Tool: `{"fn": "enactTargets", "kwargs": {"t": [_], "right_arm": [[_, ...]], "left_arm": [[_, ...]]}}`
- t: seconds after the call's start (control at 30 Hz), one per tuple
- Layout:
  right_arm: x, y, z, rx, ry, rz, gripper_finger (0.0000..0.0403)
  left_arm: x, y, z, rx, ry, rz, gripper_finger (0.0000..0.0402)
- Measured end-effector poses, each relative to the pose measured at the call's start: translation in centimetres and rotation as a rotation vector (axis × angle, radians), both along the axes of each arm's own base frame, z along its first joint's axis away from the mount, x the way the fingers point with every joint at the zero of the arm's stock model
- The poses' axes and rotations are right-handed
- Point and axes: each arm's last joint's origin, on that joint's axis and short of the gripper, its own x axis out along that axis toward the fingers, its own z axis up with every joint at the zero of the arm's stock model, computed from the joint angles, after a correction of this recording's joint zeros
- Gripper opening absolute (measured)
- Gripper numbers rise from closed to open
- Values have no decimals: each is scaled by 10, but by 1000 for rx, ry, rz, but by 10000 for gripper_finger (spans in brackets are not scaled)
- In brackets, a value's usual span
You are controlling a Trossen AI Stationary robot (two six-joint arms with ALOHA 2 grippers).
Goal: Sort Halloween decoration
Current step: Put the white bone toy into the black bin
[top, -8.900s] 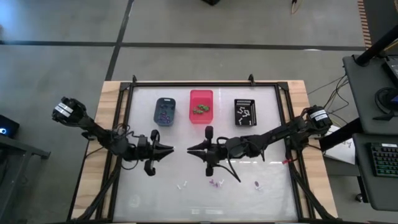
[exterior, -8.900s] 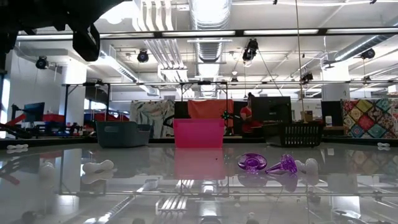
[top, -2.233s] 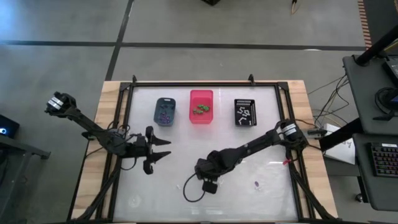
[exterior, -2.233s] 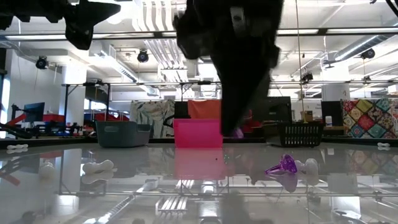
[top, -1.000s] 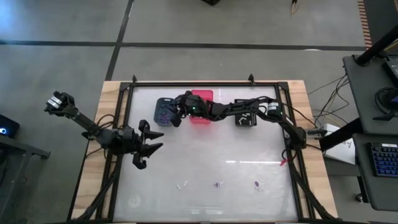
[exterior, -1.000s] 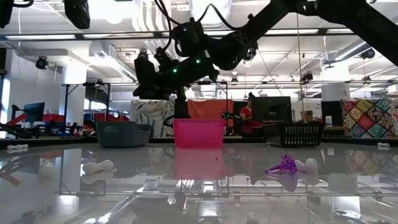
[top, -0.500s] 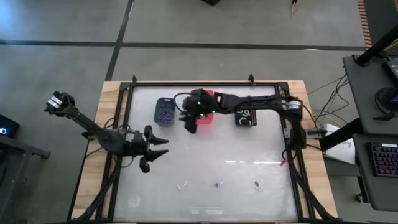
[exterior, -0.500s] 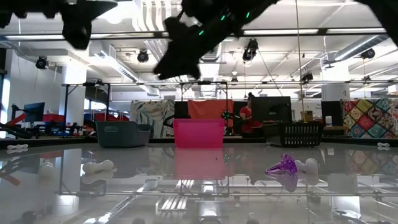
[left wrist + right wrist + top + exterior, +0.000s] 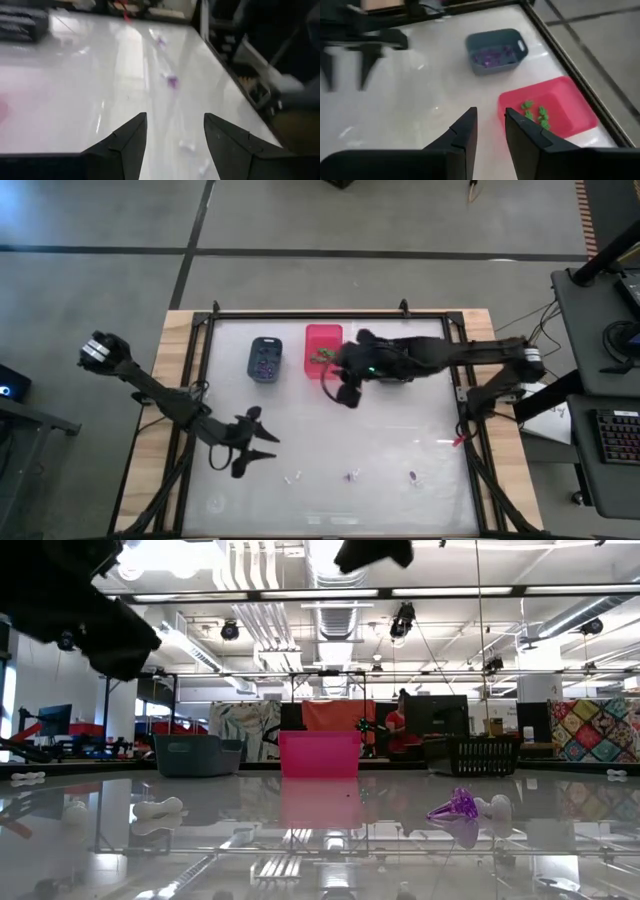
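Three bins stand in a row along the far side of a glossy white table [image 9: 400,430] framed in black rail on a wooden base: a blue-grey bin [image 9: 264,359], a pink bin [image 9: 322,343] and a black bin that the right arm largely covers from above. The floor around the table is grey concrete, and the low view looks into a workshop hall with ceiling ducts, strip lights, monitors and patterned quilts. The Halloween decoration is tiny: purple pieces [image 9: 493,56] lie in the blue-grey bin, green pieces [image 9: 536,112] lie in the pink bin, and three loose pairs sit well apart on the near part of the table, one of two white pieces and two of a purple and a white piece [image 9: 293,477] each. The left gripper [image 9: 258,451] hovers over the near-left table, its fingers partly open and empty. The right gripper [image 9: 341,392] hangs just beside the pink bin's near end, fingers a narrow gap apart, nothing between them.
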Motion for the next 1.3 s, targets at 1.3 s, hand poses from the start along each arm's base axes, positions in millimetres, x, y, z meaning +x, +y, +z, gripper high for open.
{"fn": "enactTargets", "kwargs": {"t": [1.3], "right_arm": [[-63,140,-32,153,256,202,79]], "left_arm": [[57,-48,-69,204,348,-264,139]]}}
